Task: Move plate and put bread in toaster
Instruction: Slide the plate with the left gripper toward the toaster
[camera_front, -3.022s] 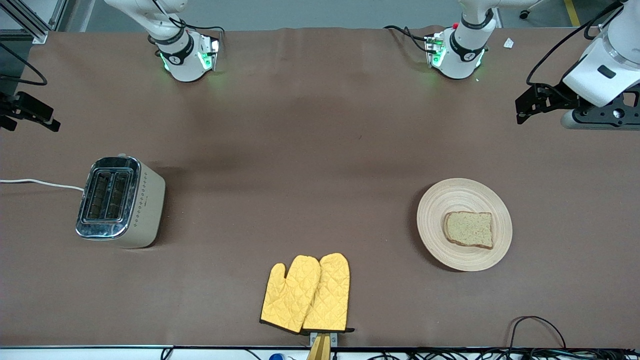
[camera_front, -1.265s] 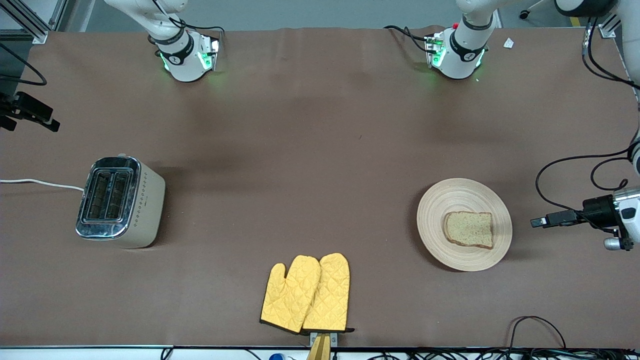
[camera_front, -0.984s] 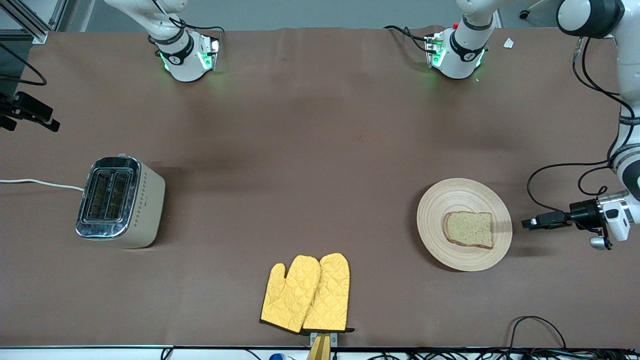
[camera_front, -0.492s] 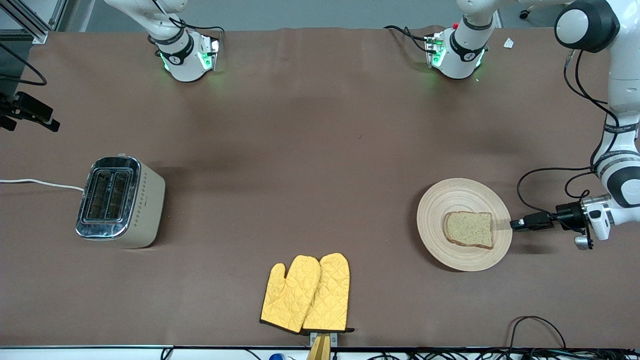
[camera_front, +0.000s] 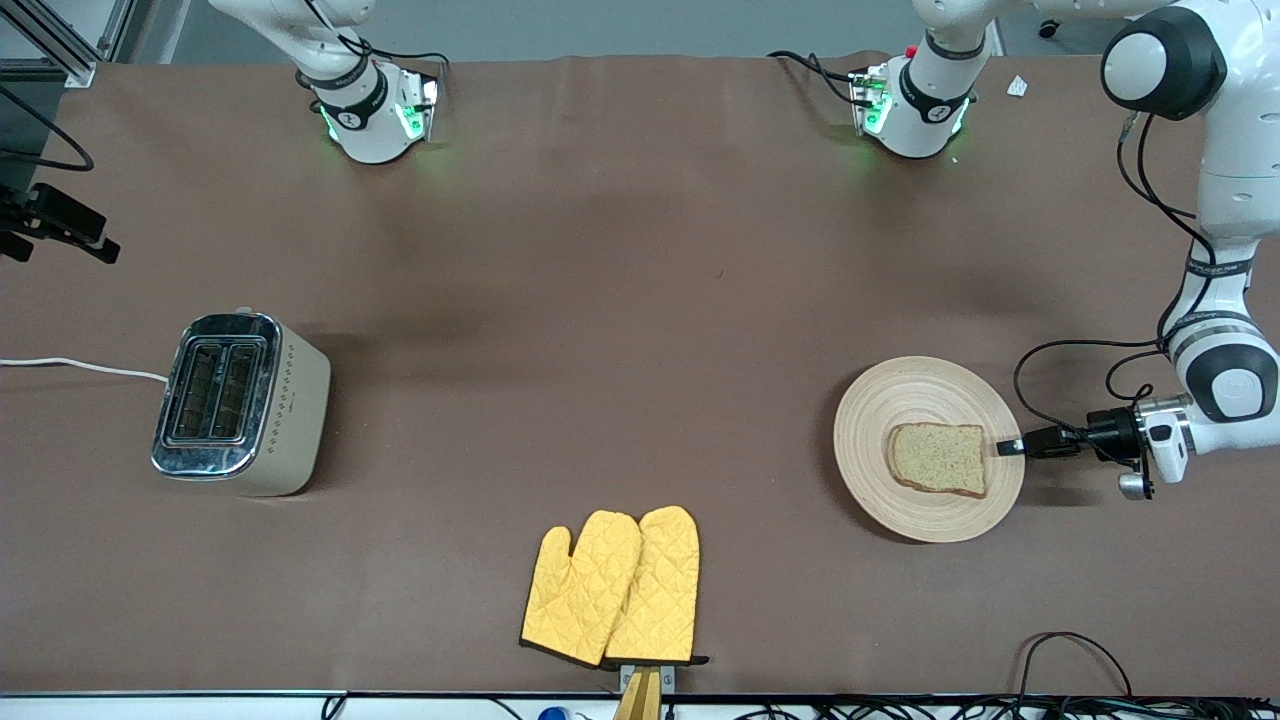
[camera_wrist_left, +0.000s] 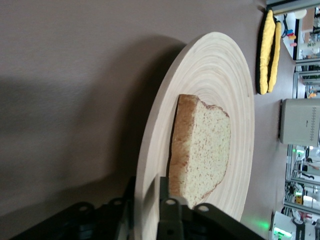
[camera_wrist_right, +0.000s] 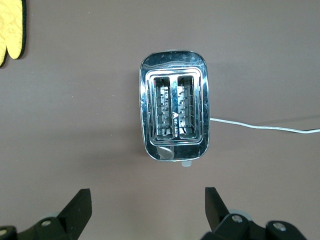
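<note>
The pale wooden plate (camera_front: 900, 400) lies toward the left arm's end of the table with the brown bread (camera_front: 938, 458) slice flat on it. My left gripper (camera_front: 1008, 447) reaches in sideways at the plate's edge. In the left wrist view its fingers (camera_wrist_left: 163, 187) lie one under and one over the plate (camera_wrist_left: 215, 75) rim, close against it, right by the bread (camera_wrist_left: 205, 145). The cream and chrome toaster (camera_front: 240, 400) stands at the right arm's end, both slots bare. My right gripper (camera_wrist_right: 146, 200) hangs open and empty high over the toaster (camera_wrist_right: 174, 111).
A pair of yellow oven mitts (camera_front: 615, 590) lies near the table's front edge, midway between toaster and plate. The toaster's white cord (camera_front: 80, 367) runs off the table's end. Cables lie along the front edge near the plate.
My left arm has swung down from high at the table's end and slid sideways to the plate, its fingers now around the rim. The right arm, plate, bread and toaster have not moved.
</note>
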